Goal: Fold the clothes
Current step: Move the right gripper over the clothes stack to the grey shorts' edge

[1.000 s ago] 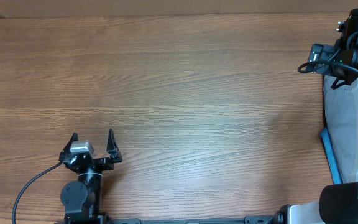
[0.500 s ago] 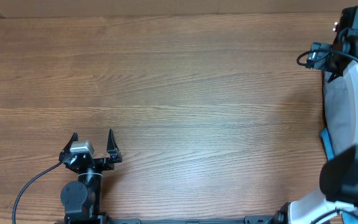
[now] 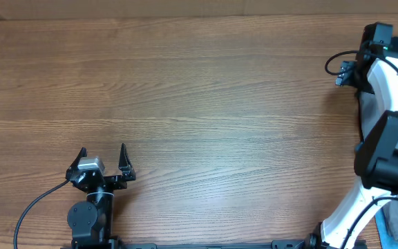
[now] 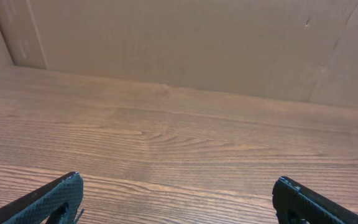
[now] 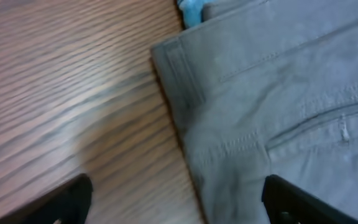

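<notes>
At the near edge of the surface (image 3: 199, 104), the left fingers (image 3: 124, 156) stand spread wide with nothing between them. Farther off, at the far right edge, the right fingers (image 5: 67, 198) are also spread, pinching nothing, over the grey shorts (image 5: 272, 93). The shorts lie flat, a stitched corner on the wood, slit pocket facing up. A blue cloth (image 5: 190, 9) shows just beyond.

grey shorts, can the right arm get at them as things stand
Probably yes. In the right wrist view the right tool hangs open above the grey shorts, near their waistband corner on the table, and nothing lies over them.
</notes>
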